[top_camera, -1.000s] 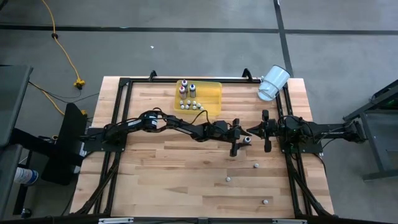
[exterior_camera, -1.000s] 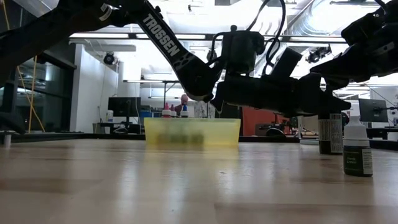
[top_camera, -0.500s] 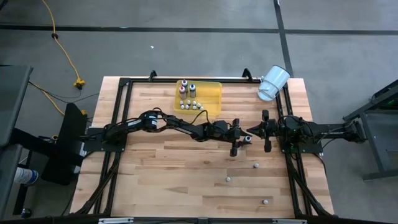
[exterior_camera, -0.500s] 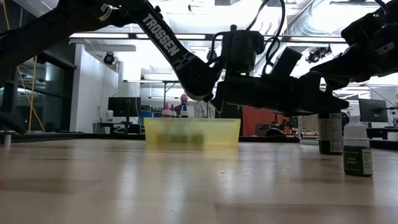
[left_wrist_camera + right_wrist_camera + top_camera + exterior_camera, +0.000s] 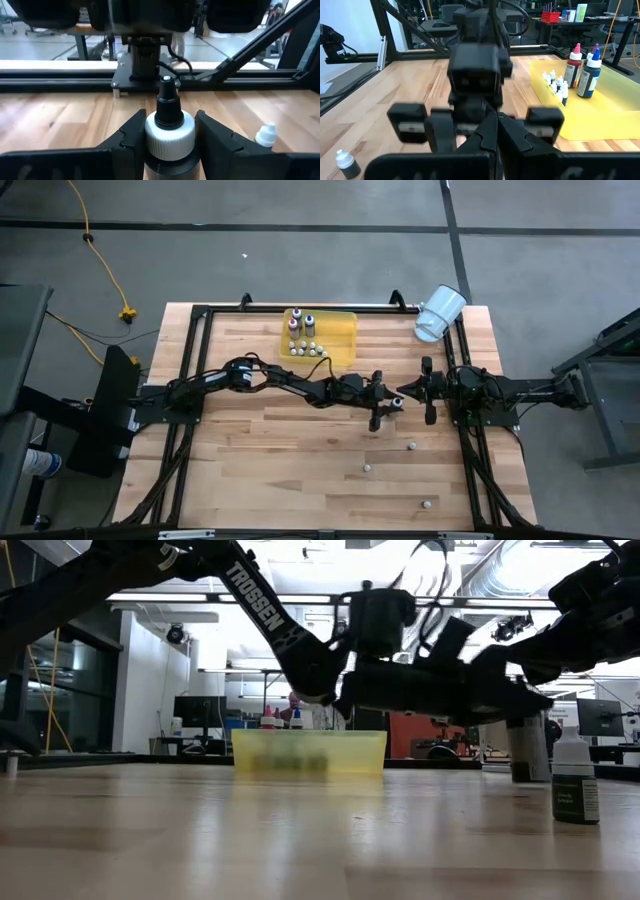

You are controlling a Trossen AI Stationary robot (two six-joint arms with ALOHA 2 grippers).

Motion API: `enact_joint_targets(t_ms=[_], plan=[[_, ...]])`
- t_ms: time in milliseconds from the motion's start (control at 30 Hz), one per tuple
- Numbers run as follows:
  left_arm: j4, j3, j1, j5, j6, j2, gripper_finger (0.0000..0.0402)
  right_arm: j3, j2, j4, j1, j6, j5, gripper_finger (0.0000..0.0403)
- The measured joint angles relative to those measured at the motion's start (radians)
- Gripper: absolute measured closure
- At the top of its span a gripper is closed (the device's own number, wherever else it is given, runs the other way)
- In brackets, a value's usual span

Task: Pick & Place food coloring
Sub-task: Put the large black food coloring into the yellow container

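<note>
My left gripper (image 5: 390, 402) reaches level across the table's middle and is shut on a food coloring bottle (image 5: 169, 131) that has a white ribbed cap and a black nozzle. In the low view this bottle (image 5: 526, 748) stands roughly upright at the right. Three more small bottles (image 5: 411, 446) (image 5: 368, 468) (image 5: 427, 503) stand loose on the near right of the table. One of them stands close to the low camera. My right gripper (image 5: 404, 391) is shut and holds nothing, just beyond the held bottle. My left gripper pinches the bottle between its two fingers, at the white ribbed cap and the shoulder below it (image 5: 150, 142). One finger (image 5: 129, 142) is on each side. The fingers come in level from the table's left. The bottle stands upright; I cannot tell whether its base touches the table.
A translucent yellow tray (image 5: 340, 338) at the far middle holds several bottles, a few tall ones with coloured bodies (image 5: 585, 75). A white cup (image 5: 438, 313) lies on its side at the far right. A black frame (image 5: 200, 315) runs round the tabletop.
My left gripper has rolled a little about its own axis. The bottle between its fingers has shifted slightly with it in the low view. My right gripper has kept still.
</note>
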Motion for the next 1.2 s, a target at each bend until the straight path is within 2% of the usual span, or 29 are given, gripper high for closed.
enact_joint_targets(t_ms=[133,300,633,733,933,1200], plan=[[0.07,-0.118,0.0,-0.003,0.005,-0.064,0.028,0.0,0.0,0.0,0.0,0.0,0.0,0.0402],[0.098,-0.305,0.0,-0.054,0.039,-0.177,0.028,0.0,0.0,0.0,0.0,0.0,0.0,0.0402],[0.154,-0.642,0.0,-0.272,0.115,-0.459,0.028,0.0,0.0,0.0,0.0,0.0,0.0,0.0402],[0.149,-0.692,0.001,-0.347,0.164,-0.532,0.028,0.0,0.0,0.0,0.0,0.0,0.0,0.0402],[0.101,-0.706,0.008,-0.427,0.22,-0.629,0.028,0.0,0.0,0.0,0.0,0.0,0.0,0.0402],[-0.117,-0.661,0.048,-0.61,0.228,-0.722,0.028,0.0,0.0,0.0,0.0,0.0,0.0,0.0402]])
